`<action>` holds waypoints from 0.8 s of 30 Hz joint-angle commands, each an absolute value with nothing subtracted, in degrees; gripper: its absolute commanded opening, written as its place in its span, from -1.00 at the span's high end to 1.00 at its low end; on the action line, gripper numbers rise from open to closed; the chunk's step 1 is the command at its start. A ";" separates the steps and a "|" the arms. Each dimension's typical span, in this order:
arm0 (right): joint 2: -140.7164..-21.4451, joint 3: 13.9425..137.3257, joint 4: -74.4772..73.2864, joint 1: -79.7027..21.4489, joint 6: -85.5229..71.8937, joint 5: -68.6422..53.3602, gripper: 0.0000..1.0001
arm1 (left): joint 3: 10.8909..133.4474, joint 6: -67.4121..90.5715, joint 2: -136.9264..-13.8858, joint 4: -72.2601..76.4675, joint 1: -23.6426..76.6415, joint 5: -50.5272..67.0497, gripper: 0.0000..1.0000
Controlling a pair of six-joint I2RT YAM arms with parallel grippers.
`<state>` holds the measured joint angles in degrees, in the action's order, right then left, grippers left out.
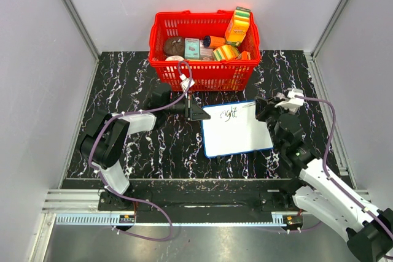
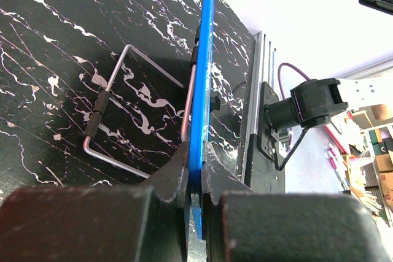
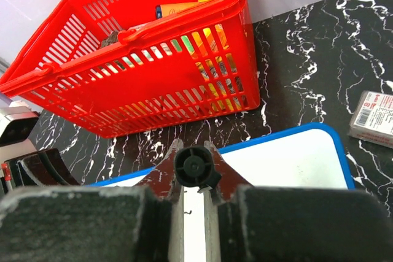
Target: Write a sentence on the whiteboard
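Observation:
The whiteboard [image 1: 239, 133], white with a blue rim, lies tilted on the black marble table in front of the red basket. Black lettering [image 1: 228, 115], a single word, sits near its far edge and is too small to read. My left gripper [image 1: 198, 113] is shut on the board's left rim, and the blue rim [image 2: 198, 121] shows edge-on between the fingers in the left wrist view. My right gripper [image 1: 263, 107] is over the board's far right corner, shut on a black marker [image 3: 195, 167] seen end-on. The board's white face [image 3: 288, 161] lies below it.
The red basket [image 1: 206, 50] full of groceries stands just behind the board and also shows in the right wrist view [image 3: 153, 59]. A wire stand [image 2: 107, 99] is under the board. A small box [image 3: 371, 118] lies on the table to the right.

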<state>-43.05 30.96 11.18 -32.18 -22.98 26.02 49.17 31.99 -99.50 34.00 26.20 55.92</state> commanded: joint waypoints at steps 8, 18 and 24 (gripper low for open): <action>-45.52 34.89 12.39 -31.82 -19.86 31.11 1.00 | 50.89 26.46 -99.93 34.54 26.54 54.76 1.00; -47.81 34.10 14.06 -31.64 -20.04 32.52 1.00 | 50.89 26.37 -99.93 34.54 26.54 54.76 1.00; -48.25 33.75 14.50 -31.64 -20.57 30.77 1.00 | 50.89 26.28 -99.93 34.45 26.54 54.67 1.00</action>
<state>-48.14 32.27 11.62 -32.08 -20.73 30.57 49.19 32.03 -99.50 33.91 26.20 55.90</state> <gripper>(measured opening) 0.143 0.079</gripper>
